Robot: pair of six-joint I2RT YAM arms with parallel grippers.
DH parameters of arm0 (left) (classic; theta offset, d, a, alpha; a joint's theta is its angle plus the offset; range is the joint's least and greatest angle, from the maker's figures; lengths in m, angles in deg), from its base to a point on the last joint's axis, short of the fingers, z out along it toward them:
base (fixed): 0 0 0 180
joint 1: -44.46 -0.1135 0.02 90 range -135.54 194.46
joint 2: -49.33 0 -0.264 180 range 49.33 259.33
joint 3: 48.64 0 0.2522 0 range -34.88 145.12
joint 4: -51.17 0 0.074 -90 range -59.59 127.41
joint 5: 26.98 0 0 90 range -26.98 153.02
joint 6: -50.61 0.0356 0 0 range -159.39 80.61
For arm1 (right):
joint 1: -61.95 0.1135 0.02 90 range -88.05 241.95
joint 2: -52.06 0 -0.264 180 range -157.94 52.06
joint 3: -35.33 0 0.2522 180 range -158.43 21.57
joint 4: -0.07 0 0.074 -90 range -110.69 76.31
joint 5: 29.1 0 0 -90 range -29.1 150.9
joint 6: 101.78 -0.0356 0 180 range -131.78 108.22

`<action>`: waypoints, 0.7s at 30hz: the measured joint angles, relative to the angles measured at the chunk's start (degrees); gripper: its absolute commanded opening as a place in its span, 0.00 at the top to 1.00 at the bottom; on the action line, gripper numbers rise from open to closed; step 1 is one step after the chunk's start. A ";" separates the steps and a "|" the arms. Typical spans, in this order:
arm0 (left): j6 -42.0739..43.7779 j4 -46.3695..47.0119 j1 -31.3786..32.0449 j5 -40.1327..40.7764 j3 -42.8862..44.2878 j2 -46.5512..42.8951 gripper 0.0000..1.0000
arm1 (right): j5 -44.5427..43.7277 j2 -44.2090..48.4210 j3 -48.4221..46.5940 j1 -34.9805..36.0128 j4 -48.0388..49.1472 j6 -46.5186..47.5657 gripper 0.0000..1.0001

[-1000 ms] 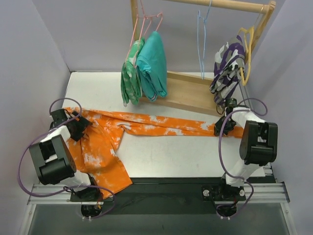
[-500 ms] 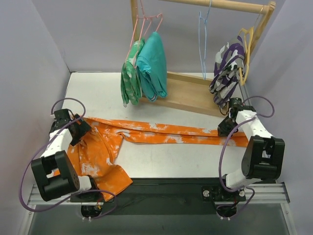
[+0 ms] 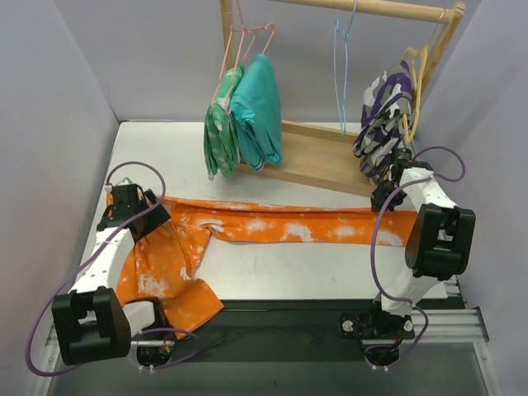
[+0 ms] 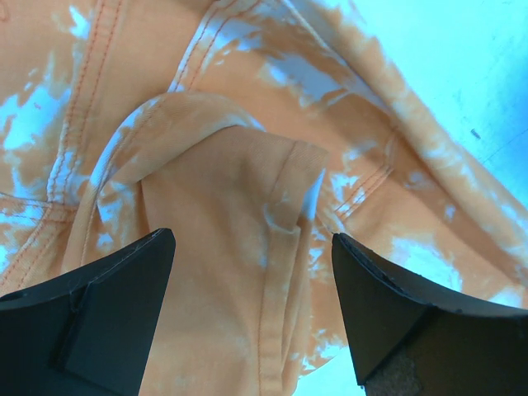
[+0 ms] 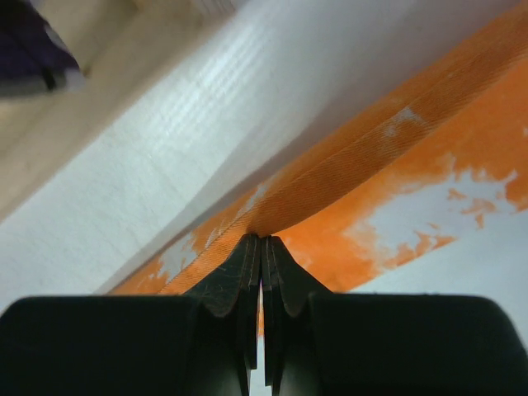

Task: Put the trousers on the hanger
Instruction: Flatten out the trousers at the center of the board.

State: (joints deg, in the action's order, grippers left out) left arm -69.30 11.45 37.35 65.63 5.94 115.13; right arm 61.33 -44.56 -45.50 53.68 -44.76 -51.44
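Note:
The orange trousers (image 3: 289, 227) with white splotches lie across the table, one leg stretched to the right and the other heaped at the near left. My right gripper (image 3: 381, 200) is at the far right end of that leg. In the right wrist view it (image 5: 261, 247) is shut on a folded edge of the trousers (image 5: 412, 165). My left gripper (image 3: 142, 219) hovers over the left part; its jaws (image 4: 252, 305) stand open just above bunched cloth (image 4: 231, 190), holding nothing. The light-blue hanger (image 3: 341, 74) hangs from the wooden rail, bare.
Pink hangers carry a teal garment (image 3: 257, 107) and a green one (image 3: 221, 132) at the rail's left. A purple-and-white garment (image 3: 381, 115) hangs on a yellow hanger (image 3: 417, 82) right above my right gripper. The rack's wooden base (image 3: 318, 161) lies behind the trousers.
The right gripper has drawn the leg end back and to the right, so the leg lies straighter. The left gripper has risen over the trousers, still open.

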 measured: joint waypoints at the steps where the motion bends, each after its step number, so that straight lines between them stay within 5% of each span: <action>1: -0.02 -0.04 0.02 -0.07 -0.35 0.00 0.12 | 0.00 -1.27 -1.14 -0.28 0.48 -0.31 1.00; 5: -0.02 0.04 0.04 -0.28 -0.50 0.20 0.12 | 0.39 -6.10 -5.46 -1.27 1.03 -1.20 1.00; 8: 0.09 -0.07 0.07 -0.35 -0.33 0.11 0.12 | 1.16 -8.70 -7.85 -1.79 1.14 -1.49 0.91; 15: 0.87 -3.08 0.07 -0.96 3.96 -2.16 0.12 | 2.25 -9.77 -9.14 -2.21 1.53 -2.25 0.34; 21: 1.25 -7.52 0.20 -1.14 4.42 -6.93 0.12 | 3.19 -8.79 -8.33 -2.21 2.10 -1.01 0.25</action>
State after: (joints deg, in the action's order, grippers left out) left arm -68.06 3.93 37.54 64.49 10.36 108.20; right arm 64.52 -53.35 -53.83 51.47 -42.66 -52.45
